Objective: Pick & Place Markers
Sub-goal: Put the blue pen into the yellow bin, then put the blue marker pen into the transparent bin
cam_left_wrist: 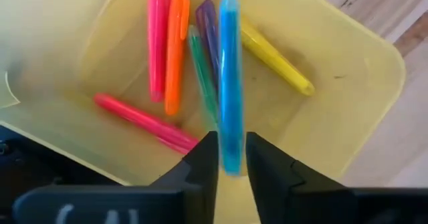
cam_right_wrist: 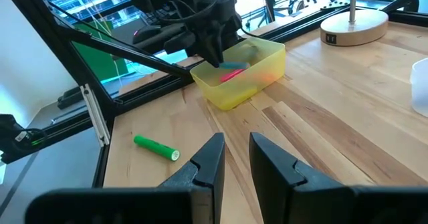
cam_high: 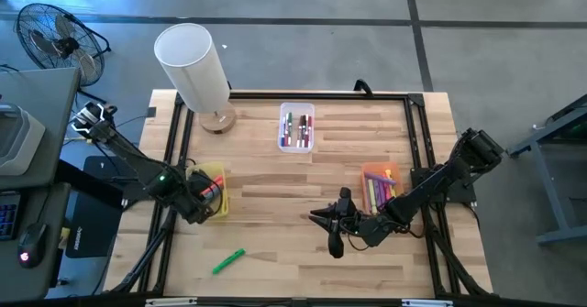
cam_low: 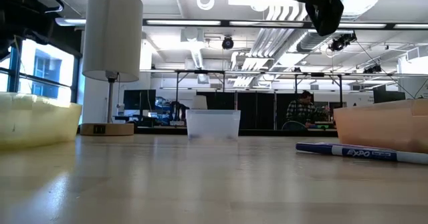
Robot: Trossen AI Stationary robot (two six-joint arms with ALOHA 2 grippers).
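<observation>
My left gripper [cam_left_wrist: 231, 150] hangs pointing down over the yellow bin [cam_high: 216, 180] at the table's left. A blue marker [cam_left_wrist: 229, 83] sits blurred between its fingertips. Pink, orange, green, purple and yellow markers [cam_left_wrist: 175, 57] lie on the bin's floor. My right gripper [cam_right_wrist: 237, 160] is held above the table's near middle [cam_high: 336, 230]. It is open, with nothing between its fingers. A green marker [cam_high: 228, 261] lies flat on the table near the front left. A dark Expo marker [cam_low: 361, 152] lies on the table in the low view. My left gripper has the blue marker's near end [cam_left_wrist: 231, 162] between its fingertips, which come from above. The marker reaches out over the bin's inside, clear of the floor. A thin gap shows beside it on one side. I cannot tell whether the fingers touch it.
A clear bin [cam_high: 296, 126] with several markers stands at the far middle. An orange bin [cam_high: 379, 186] with several more is on the right. A white-shaded lamp [cam_high: 193, 64] stands at the far left. A black frame [cam_high: 179, 124] runs round the table's edges.
</observation>
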